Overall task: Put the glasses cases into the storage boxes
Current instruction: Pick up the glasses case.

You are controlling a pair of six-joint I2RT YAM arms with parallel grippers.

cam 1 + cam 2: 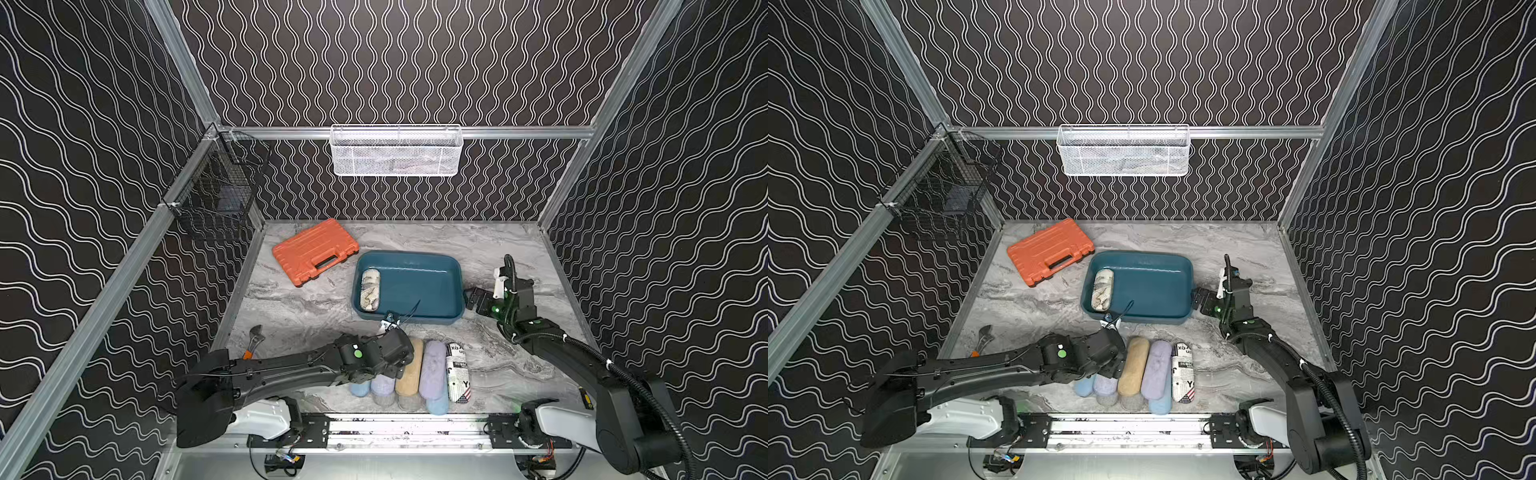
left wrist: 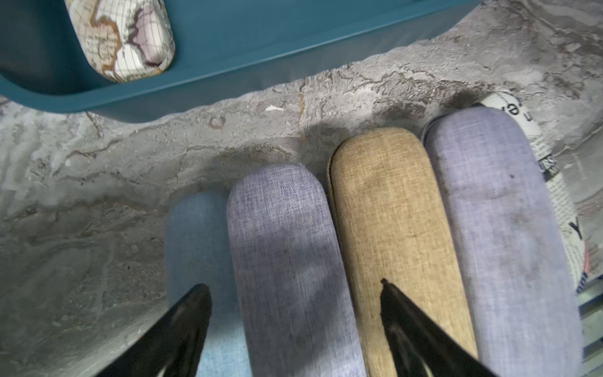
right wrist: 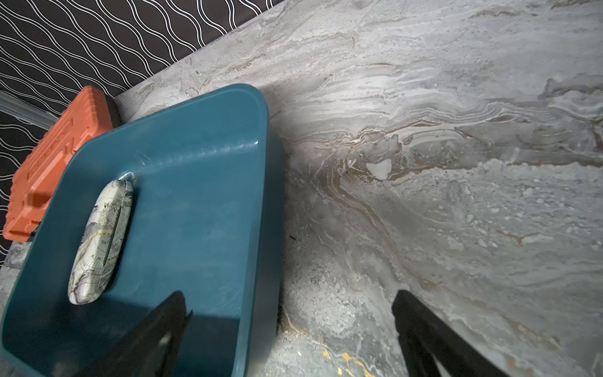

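The dark teal storage box (image 1: 409, 257) sits mid-table with one map-printed glasses case (image 1: 370, 289) along its left wall. Several glasses cases lie side by side near the front edge: light blue (image 2: 195, 235), short lavender (image 2: 287, 244), tan (image 2: 391, 212), long lavender (image 2: 499, 212) and newspaper-printed (image 1: 457, 372). My left gripper (image 2: 292, 285) hangs open just above them, its jaws either side of the short lavender case and apart from it. My right gripper (image 3: 290, 293) is open at the box's right wall (image 3: 261, 228), one finger over the inside and one over the table.
An orange ribbed tool case (image 1: 316, 251) lies behind and left of the box. A wrench (image 1: 255, 338) rests near the left wall. A white mesh basket (image 1: 395, 149) hangs on the back rail and a black wire basket (image 1: 216, 187) on the left rail.
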